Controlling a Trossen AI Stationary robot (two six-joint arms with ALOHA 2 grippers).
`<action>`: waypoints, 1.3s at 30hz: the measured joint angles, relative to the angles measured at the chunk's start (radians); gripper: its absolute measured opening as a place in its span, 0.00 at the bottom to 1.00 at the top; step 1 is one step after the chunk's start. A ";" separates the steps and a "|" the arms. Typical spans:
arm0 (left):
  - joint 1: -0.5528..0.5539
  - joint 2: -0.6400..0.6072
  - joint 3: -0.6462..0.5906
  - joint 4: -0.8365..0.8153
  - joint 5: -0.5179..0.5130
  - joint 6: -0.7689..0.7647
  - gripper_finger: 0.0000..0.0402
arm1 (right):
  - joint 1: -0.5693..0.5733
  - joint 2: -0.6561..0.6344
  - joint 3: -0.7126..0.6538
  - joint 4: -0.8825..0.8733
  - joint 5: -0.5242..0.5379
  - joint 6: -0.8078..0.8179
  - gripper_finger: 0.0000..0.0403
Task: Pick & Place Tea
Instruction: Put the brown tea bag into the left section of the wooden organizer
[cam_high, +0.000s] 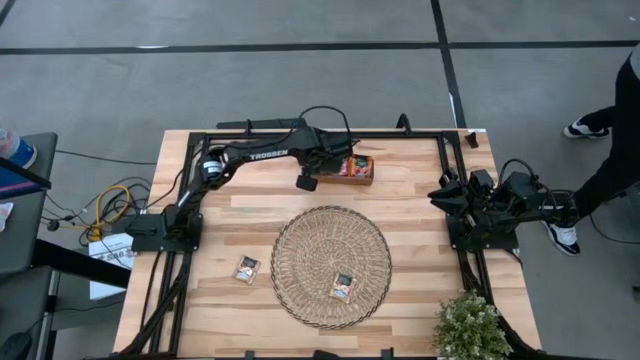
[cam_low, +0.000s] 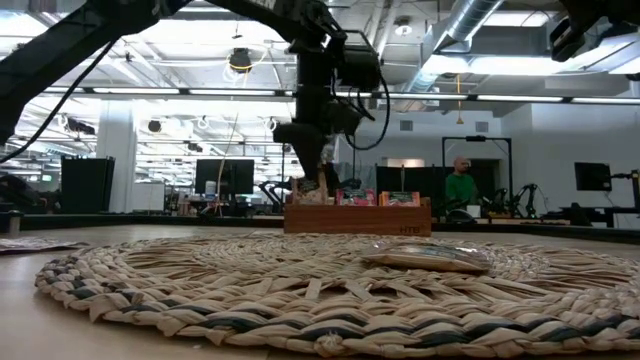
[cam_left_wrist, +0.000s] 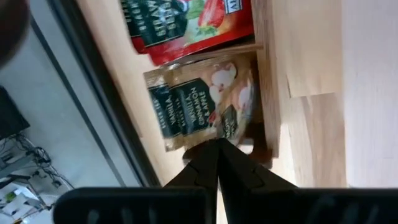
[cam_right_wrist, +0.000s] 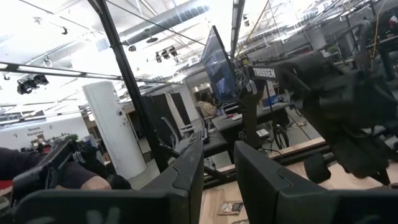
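Cream sachet (cam_left_wrist: 202, 106) upright in tray (cam_left_wrist: 268, 74)

Grey floor (cam_high: 300, 90) crossed by dark lines; beyond, monitors (cam_low: 225, 177) under bright ceiling ducts (cam_low: 470, 25).

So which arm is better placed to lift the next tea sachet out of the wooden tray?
Left. The left gripper is at the wooden tray, shut on a cream sachet. The right gripper waits at the table's right edge.

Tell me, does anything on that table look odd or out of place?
One tea sachet lies on the bare wood beside the woven mat, while another lies on the mat. The rest sit in the wooden tray, where the left pincer is shut on a cream sachet. Nothing looks spilled or damaged.
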 joint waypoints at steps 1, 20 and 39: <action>0.000 0.010 0.000 0.000 -0.005 0.000 0.00 | 0.000 0.000 0.000 0.000 0.000 0.001 0.20; -0.009 0.026 0.000 0.084 -0.126 0.023 0.00 | 0.000 0.000 0.000 0.000 -0.023 0.018 0.20; -0.008 0.026 0.000 0.006 -0.113 -0.077 0.09 | 0.000 0.000 0.000 0.000 -0.023 0.018 0.20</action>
